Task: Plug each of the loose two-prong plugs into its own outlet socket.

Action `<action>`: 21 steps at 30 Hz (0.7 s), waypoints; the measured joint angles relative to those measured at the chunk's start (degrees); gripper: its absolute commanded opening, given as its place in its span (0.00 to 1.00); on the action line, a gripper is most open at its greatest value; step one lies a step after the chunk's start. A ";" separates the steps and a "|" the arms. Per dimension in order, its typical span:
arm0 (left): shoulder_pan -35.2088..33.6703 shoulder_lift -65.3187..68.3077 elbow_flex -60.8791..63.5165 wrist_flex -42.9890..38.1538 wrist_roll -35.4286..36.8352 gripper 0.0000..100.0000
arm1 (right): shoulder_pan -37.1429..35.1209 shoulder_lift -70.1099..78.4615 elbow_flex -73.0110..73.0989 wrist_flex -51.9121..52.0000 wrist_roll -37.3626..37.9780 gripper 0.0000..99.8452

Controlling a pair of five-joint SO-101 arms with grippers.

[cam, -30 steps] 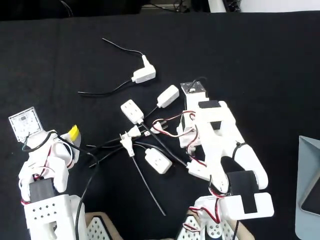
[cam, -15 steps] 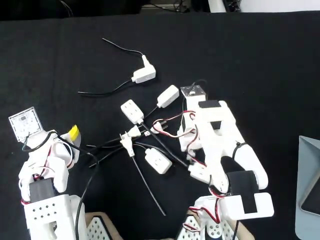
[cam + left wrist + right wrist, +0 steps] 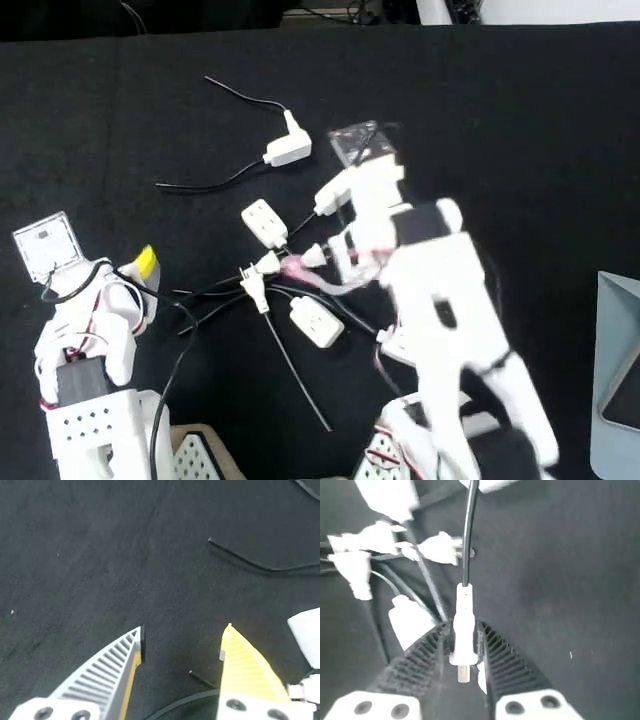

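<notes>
Several white outlet sockets and two-prong plugs on black cables lie tangled mid-table. One plug (image 3: 287,150) sits joined to a socket at the back. Loose sockets (image 3: 264,222) (image 3: 316,321) and loose plugs (image 3: 262,266) lie in the cluster. My right gripper (image 3: 463,647) is shut on a white plug (image 3: 462,630), prongs toward the wrist, its cable running off to a socket (image 3: 335,192). From above, that gripper (image 3: 325,257) hangs over the cluster's right side. My left gripper (image 3: 182,640) is open over bare cloth at the near left, its yellow finger (image 3: 147,265) visible.
A black cable end (image 3: 250,562) lies ahead of the left gripper. A grey tray (image 3: 615,370) stands at the right edge. The black cloth is bare at the back right and far left.
The right arm has stretched away from its base and to the left, over the cluster. The left arm has kept still.
</notes>
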 measured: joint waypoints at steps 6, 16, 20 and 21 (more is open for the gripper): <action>6.15 0.00 -1.67 0.00 0.00 0.25 | -7.91 -13.36 9.23 -9.41 -4.40 0.01; 9.32 0.00 -2.37 -4.57 0.70 0.25 | -23.38 -28.13 23.74 -25.85 -8.79 0.01; 10.20 0.00 -2.37 -5.19 2.37 0.25 | -28.13 -31.30 29.27 -32.18 -8.97 0.01; 11.08 0.00 -2.37 -5.45 2.37 0.25 | -28.75 -31.91 30.33 -33.41 -8.97 0.01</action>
